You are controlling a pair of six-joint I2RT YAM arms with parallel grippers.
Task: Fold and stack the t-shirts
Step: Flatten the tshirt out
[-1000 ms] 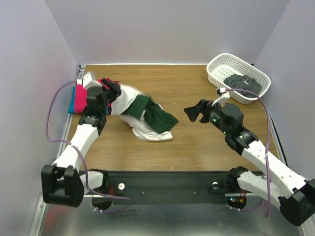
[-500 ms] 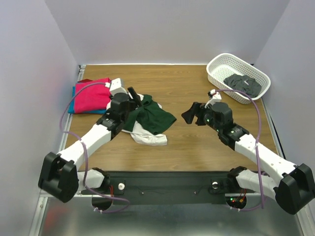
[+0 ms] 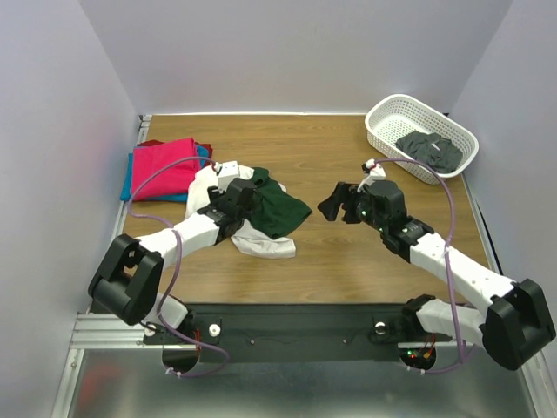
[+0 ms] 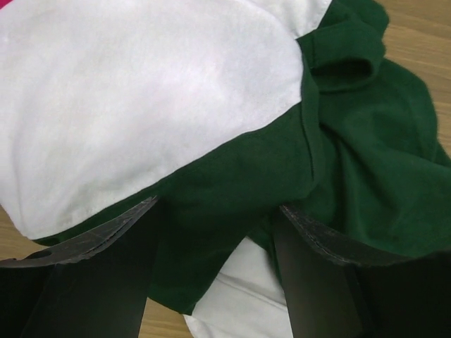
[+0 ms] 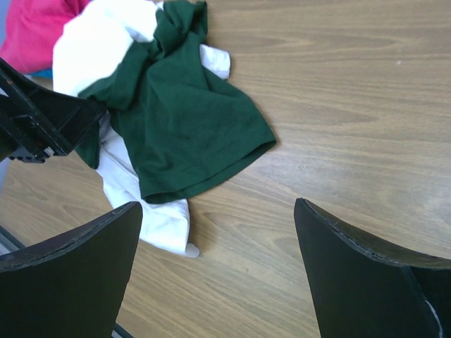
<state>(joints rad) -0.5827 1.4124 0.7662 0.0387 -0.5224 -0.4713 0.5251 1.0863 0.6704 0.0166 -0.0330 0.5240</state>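
Your left tool stands wide open over the crumpled white-and-green shirt on the tabletop, gripping nothing; your right tool gapes empty to its right. That shirt needs folding. Far left, the magenta shirt tops a stack; far right, a dark garment waits in the basket.

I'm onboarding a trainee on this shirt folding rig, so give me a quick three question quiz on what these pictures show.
1. True or false: the right gripper grips the crumpled white t-shirt with dark green sleeves.
2. What lies in the white plastic lattice basket? A) a yellow towel B) dark grey cloth C) nothing
3. Which gripper hangs directly over that t-shirt?
Key: 1 false, it is open and apart from the shirt; 2 B; 3 the left gripper.
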